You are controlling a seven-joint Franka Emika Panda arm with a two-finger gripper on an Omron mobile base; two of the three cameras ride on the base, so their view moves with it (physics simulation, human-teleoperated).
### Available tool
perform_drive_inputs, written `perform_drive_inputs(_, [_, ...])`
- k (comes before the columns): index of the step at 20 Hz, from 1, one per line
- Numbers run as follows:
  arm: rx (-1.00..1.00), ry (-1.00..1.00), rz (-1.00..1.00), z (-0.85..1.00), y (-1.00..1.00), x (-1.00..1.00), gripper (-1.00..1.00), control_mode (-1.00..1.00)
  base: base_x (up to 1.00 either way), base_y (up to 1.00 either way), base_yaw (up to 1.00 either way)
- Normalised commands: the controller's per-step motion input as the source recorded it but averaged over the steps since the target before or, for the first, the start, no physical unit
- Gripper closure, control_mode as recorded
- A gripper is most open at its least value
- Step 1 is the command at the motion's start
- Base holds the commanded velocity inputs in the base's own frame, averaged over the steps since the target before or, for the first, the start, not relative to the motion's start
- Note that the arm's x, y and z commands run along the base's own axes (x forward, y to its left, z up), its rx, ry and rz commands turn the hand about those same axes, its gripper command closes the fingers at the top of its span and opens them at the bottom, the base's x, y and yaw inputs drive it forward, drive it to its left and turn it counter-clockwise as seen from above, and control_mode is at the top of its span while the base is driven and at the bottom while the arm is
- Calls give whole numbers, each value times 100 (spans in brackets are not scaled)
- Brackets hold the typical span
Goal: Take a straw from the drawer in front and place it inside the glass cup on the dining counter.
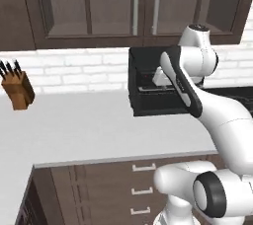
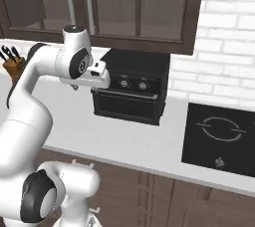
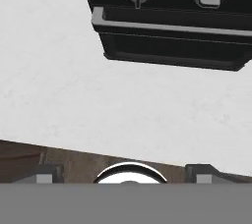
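Observation:
Below the white wall counter (image 1: 89,125) is a stack of dark-brown drawers; the top drawer (image 1: 144,168) has a small silver bar handle and all are shut. The straw is hidden. The glass cup and the dining counter are out of view. My arm reaches up over the counter, with the hand (image 2: 99,77) held in front of the black toaster oven and looking down at the counter's front edge. In the hand view my gripper (image 3: 125,174) is open, with its fingertips (image 3: 45,174) far apart and nothing between them. A brown strip of cabinet front (image 3: 74,161) shows just beyond them.
A black toaster oven (image 1: 148,91) stands at the back of the counter, right behind the hand. A wooden knife block (image 1: 17,90) sits at the far left and a black cooktop (image 2: 219,139) at the right. Dark glass-door wall cabinets (image 1: 133,2) hang above.

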Motion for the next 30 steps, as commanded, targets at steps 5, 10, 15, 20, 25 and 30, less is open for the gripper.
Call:
perform_drive_inputs(5, [0, 0, 0, 0, 0, 0, -100, 100, -63, -74, 39])
perform_drive_inputs(10, [0, 0, 0, 0, 0, 0, -100, 100, -40, -69, 57])
perform_drive_inputs(15, [0, 0, 0, 0, 0, 0, -100, 100, -21, -66, 65])
perform_drive_inputs(20, [0, 0, 0, 0, 0, 0, -100, 100, -28, -62, 63])
perform_drive_inputs(25, [0, 0, 0, 0, 0, 0, -100, 100, -24, -66, 65])
perform_drive_inputs(30, [0, 0, 0, 0, 0, 0, -100, 100, -18, -64, 63])
